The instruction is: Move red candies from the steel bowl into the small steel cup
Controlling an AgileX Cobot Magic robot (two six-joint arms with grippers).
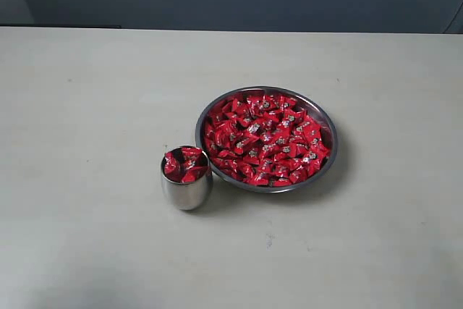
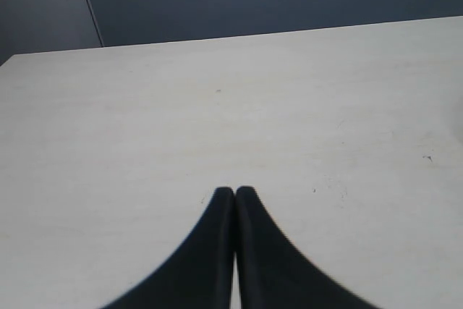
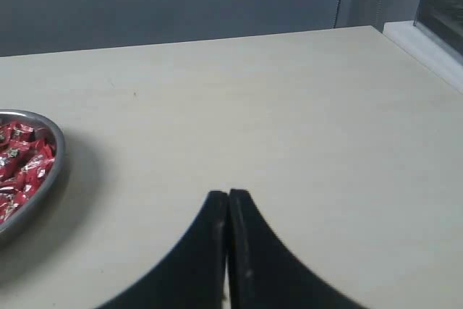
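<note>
On my exterior feed the steel bowl [image 1: 269,190] sits a little right of centre on the pale table [image 1: 87,106], heaped with red candies [image 1: 264,139]. The small steel cup [image 1: 187,193] stands upright at the bowl's 8 o'clock, just beside its rim, with more red wrappers showing at its mouth; I cannot tell whether the two touch. Neither arm shows on that feed. My left gripper [image 2: 235,192] has its jaws pressed together above bare tabletop. My right gripper [image 3: 228,195] is likewise closed tip to tip, with the bowl's rim [image 3: 58,151] and some candies [image 3: 22,153] near it.
</note>
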